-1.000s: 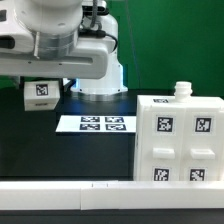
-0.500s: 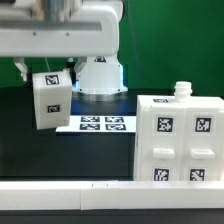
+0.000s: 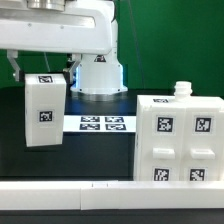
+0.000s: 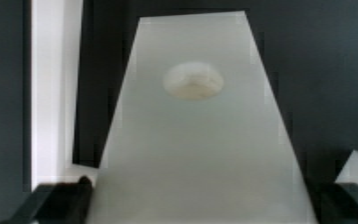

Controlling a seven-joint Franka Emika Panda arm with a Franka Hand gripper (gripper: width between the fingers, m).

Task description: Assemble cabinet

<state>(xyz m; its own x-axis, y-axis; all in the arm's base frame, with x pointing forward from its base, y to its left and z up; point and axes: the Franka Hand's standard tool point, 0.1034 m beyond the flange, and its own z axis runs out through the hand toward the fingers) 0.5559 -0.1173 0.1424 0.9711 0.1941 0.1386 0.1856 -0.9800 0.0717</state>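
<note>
A white cabinet panel [image 3: 45,112] with a black-and-white tag hangs upright above the dark table at the exterior view's left. My gripper [image 3: 42,74] is shut on its top end. In the wrist view the panel [image 4: 194,140] fills the space between the two dark fingers [image 4: 60,205], running away from the gripper, with a round hole in its face. The large white cabinet body [image 3: 178,140], carrying several tags and a small knob [image 3: 181,90] on top, stands at the exterior view's right, apart from the held panel.
The marker board [image 3: 97,124] lies flat on the table between the held panel and the cabinet body. The white robot base [image 3: 97,75] stands behind it. A long white rail [image 3: 60,195] runs along the front edge.
The held panel has come up a little, turned from tilted to upright, and now hangs at the exterior view's left. The cabinet body has not moved.
</note>
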